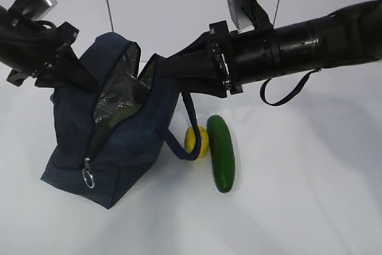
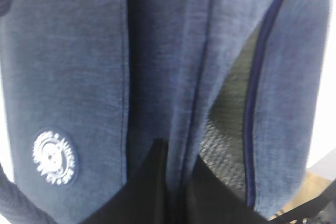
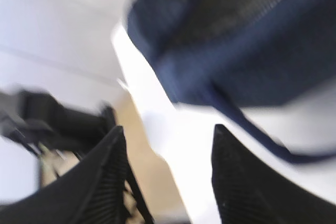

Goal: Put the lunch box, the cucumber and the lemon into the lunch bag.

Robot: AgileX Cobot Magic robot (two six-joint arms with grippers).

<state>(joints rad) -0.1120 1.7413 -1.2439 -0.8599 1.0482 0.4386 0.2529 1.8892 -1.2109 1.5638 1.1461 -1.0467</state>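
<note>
The navy lunch bag point(image 1: 134, 141) leans on the white table with its top unzipped and its silver lining point(image 1: 116, 97) showing. My left gripper point(image 1: 89, 82) is shut on the fabric of the bag's left rim point(image 2: 184, 77), and in the left wrist view its fingertips point(image 2: 157, 153) pinch that fold. My right gripper point(image 1: 156, 70) hovers at the bag's upper right rim, jaws open and empty point(image 3: 168, 128). The yellow lemon point(image 1: 200, 138) and the dark green cucumber point(image 1: 221, 152) lie side by side to the right of the bag. The lunch box is partly in view inside the bag.
One loop handle point(image 1: 184, 147) of the bag droops in front of the lemon. The zipper's metal ring pull point(image 1: 88, 178) hangs at the bag's near end. A dark strap point(image 1: 286, 91) dangles from the right arm. The table point(image 1: 310, 195) is white.
</note>
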